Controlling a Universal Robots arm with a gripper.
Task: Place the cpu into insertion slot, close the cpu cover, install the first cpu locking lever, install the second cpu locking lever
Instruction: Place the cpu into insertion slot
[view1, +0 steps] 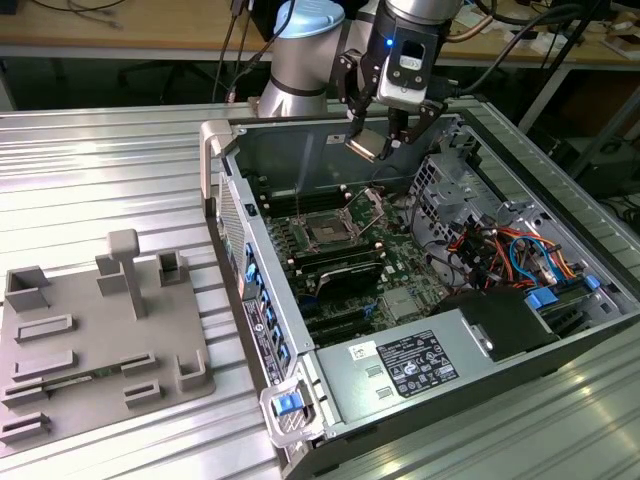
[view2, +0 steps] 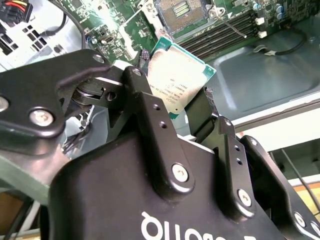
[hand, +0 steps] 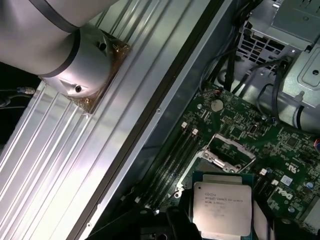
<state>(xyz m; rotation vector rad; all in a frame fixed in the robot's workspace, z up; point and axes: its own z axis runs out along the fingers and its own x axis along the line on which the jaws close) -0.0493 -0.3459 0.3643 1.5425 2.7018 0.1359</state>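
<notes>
My gripper (view1: 376, 142) hangs above the back of the open computer case, shut on the cpu (view1: 365, 148), a flat square chip with a silver-grey top. In both wrist views the cpu (view2: 177, 82) (hand: 222, 207) sits between the black fingers (view2: 145, 105). Below it on the green motherboard lies the insertion slot (view1: 328, 232) (view2: 181, 11), a dark square socket with nothing in it. The cpu cover (view1: 372, 208) (hand: 229, 150) stands tilted open at the slot's edge. A thin wire lever (view2: 231, 25) sticks up beside the socket.
Long black memory slots (view1: 335, 262) (hand: 172, 160) flank the socket. In the exterior view's right part of the case are a drive cage with coloured cables (view1: 510, 250) and a power supply (view1: 420, 360). A grey fixture plate (view1: 100, 340) lies on the ribbed table outside the case.
</notes>
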